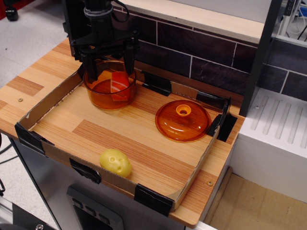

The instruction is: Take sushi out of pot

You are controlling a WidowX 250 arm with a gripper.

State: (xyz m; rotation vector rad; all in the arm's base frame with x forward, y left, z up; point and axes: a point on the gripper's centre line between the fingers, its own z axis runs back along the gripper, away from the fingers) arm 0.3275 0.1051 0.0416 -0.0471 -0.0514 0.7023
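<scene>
The translucent orange pot (110, 89) stands at the back left of the cardboard-walled tray (53, 100). The orange-red sushi (120, 85) stands tilted inside it, seen through the pot wall. My black gripper (109, 67) hangs open right over the pot's back rim. Its two fingers (91, 64) are spread wide at about rim height, one at the left side and one at the right. The gripper holds nothing.
The domed orange lid (183, 120) with a knob lies to the right in the tray. A yellow potato-like toy (115, 162) lies by the front tray wall. A dark tiled wall (201, 52) runs behind the tray. A white rack (283, 124) stands at the right.
</scene>
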